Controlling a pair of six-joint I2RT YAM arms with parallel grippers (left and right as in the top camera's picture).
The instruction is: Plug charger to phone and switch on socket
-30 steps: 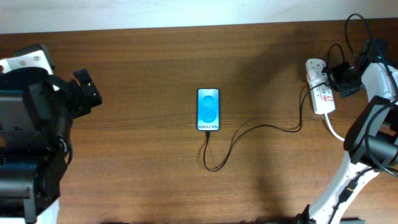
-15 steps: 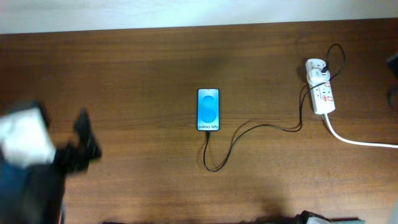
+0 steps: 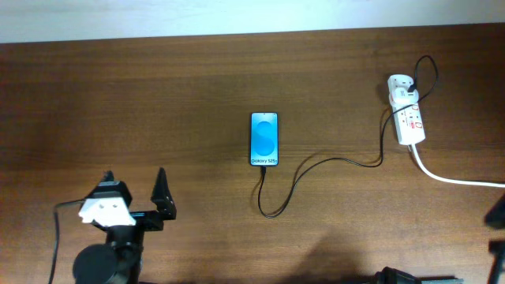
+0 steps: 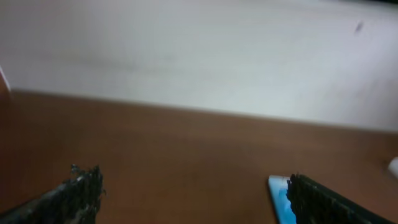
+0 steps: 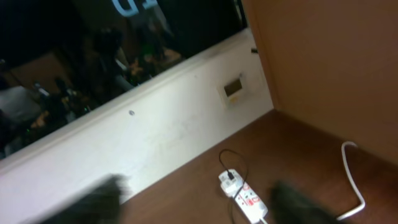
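The phone (image 3: 264, 139) lies flat mid-table with its blue screen up; its corner (image 4: 278, 194) shows beside one finger in the left wrist view. The charger's thin black cable (image 3: 316, 163) runs from the phone's near end, loops, and reaches the white adapter (image 3: 401, 87) plugged into the socket (image 3: 409, 120). My left gripper (image 3: 134, 189) hovers open at the front left, well away from the phone, with nothing between its fingers (image 4: 78, 194). My right gripper (image 5: 196, 202) is open and blurred, high above the socket (image 5: 246, 194), holding nothing.
A thick white cord (image 3: 454, 178) leaves the socket toward the right edge. A dark piece of the right arm (image 3: 497, 211) shows at the right edge of the overhead view. A pale wall (image 4: 199, 56) stands behind the table's far edge.
The right gripper has left the socket, opened, and pulled up and off to the right. The left arm has swung from the left edge to the front left, still open.
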